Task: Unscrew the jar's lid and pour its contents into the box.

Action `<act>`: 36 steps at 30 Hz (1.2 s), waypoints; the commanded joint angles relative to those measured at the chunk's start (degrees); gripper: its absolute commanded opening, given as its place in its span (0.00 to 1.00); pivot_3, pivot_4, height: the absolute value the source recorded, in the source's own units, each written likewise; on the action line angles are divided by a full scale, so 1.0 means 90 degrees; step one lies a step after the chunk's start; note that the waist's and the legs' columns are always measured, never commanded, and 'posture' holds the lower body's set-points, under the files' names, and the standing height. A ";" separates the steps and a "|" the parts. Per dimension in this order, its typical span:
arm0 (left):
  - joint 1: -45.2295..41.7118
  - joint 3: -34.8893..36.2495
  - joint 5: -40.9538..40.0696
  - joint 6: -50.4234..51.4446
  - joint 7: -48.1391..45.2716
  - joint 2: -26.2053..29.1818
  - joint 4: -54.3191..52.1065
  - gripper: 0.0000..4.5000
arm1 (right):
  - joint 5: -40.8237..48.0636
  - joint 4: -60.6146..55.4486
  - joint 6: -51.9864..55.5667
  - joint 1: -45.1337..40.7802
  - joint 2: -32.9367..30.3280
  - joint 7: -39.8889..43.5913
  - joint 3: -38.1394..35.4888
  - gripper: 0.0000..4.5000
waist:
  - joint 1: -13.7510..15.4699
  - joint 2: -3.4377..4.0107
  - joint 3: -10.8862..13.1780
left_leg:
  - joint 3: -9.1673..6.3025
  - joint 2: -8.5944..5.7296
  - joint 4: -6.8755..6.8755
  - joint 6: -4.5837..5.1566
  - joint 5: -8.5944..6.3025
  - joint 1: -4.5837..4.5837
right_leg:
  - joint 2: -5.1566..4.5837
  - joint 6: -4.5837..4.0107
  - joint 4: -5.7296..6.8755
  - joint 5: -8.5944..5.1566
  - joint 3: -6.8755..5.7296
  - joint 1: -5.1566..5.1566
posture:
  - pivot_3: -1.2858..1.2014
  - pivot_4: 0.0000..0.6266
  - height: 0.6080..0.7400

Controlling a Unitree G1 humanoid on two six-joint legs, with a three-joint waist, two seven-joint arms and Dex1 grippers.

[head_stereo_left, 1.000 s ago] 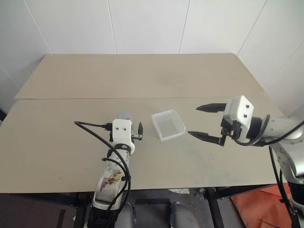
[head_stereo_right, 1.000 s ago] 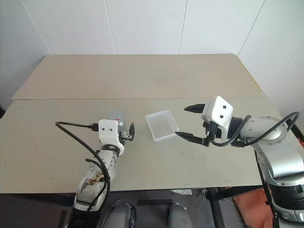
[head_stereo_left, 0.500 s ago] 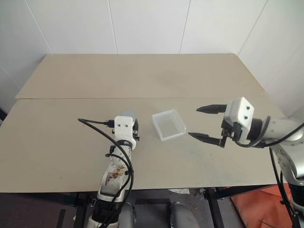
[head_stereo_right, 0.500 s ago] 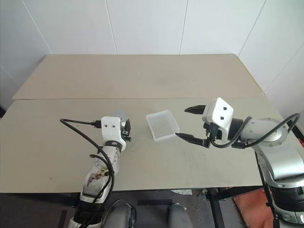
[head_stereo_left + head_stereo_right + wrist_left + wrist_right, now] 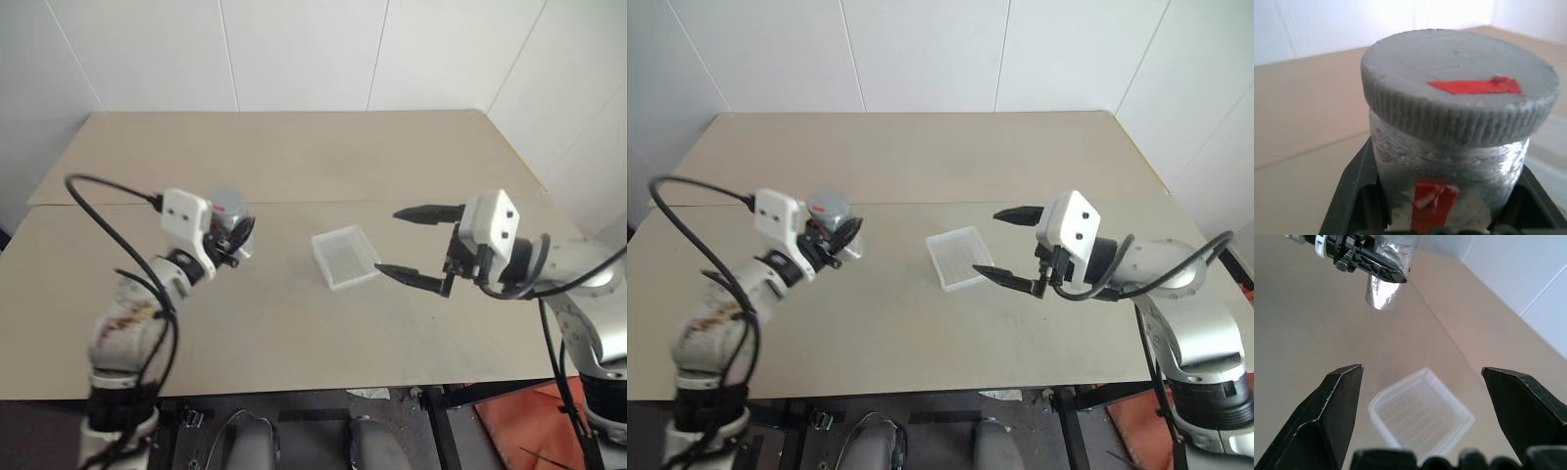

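**Lid removal: jar held aloft, second end effector open and waiting**

The small silvery-white cylindrical jar with a red label strip hangs clear above the beige wooden counter, on the robot's left side. Its ribbed round grey lid, marked with red tape, is seated on the mouth. The left end effector is clamped tight on the jar body below the lid, so the rim is free.

The right end effector is spread wide and empty, near the shallow clear plastic box. It should approach square to the lid and grip only the ribbed rim, while the left holds the body steady.

The box sits between the arms, mid-counter, well inside every edge. Open counter surrounds it, so neither arm is crowded.
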 commanded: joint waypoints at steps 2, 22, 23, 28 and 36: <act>-0.0245 -0.0026 -0.0729 -0.0478 -0.2231 0.0894 0.0628 0.43 | 0.0160 0.0337 0.0277 -0.1040 0.0452 -0.0045 0.0408 1.00 | -0.0029 0.0003 0.0002 | 0.0002 0.0000 -0.0004 0.0000 0.0000 0.0002 | 0.0001 -0.0001 0.0002 0.0000 0.0002 -0.0004 | 0.52 0.24 1.00; -0.2270 -0.1735 0.0018 -0.2647 -0.4857 0.0236 0.3195 0.43 | 0.0172 0.1525 0.1751 -0.3090 0.2430 -0.0824 0.1398 1.00 | -0.0018 0.0006 0.0003 | -0.0002 0.0013 0.0024 0.0000 0.0001 -0.0041 | 0.0013 -0.0004 0.0022 0.0002 -0.0009 -0.0030 | 0.52 0.24 1.00; -0.2287 -0.1740 0.0016 -0.2651 -0.4906 0.0242 0.3218 0.43 | 0.0172 0.1535 0.1767 -0.3101 0.2452 -0.0821 0.1391 1.00 | -0.0010 0.0006 0.0003 | -0.0002 0.0013 0.0023 0.0000 0.0001 -0.0042 | 0.0013 -0.0004 0.0023 0.0002 -0.0010 -0.0030 | 0.52 0.24 1.00; -0.2420 -0.1796 0.0059 -0.2686 -0.5084 0.0240 0.3360 0.43 | 0.0130 0.1671 0.1707 -0.3138 0.2525 -0.0730 0.1434 1.00 | 0.0002 0.0006 0.0003 | -0.0003 0.0010 0.0028 0.0000 0.0001 -0.0050 | 0.0008 -0.0003 0.0025 0.0002 -0.0012 -0.0029 | 0.52 0.24 1.00; -0.2555 -0.1854 0.0129 -0.2625 -0.5252 0.0269 0.3491 0.43 | 0.0070 0.1642 0.1624 -0.3104 0.2628 -0.0663 0.1463 1.00 | -0.0001 0.0006 0.0004 | -0.0004 0.0012 0.0028 0.0000 0.0001 -0.0050 | 0.0011 -0.0003 0.0025 0.0002 -0.0013 -0.0031 | 0.52 0.24 1.00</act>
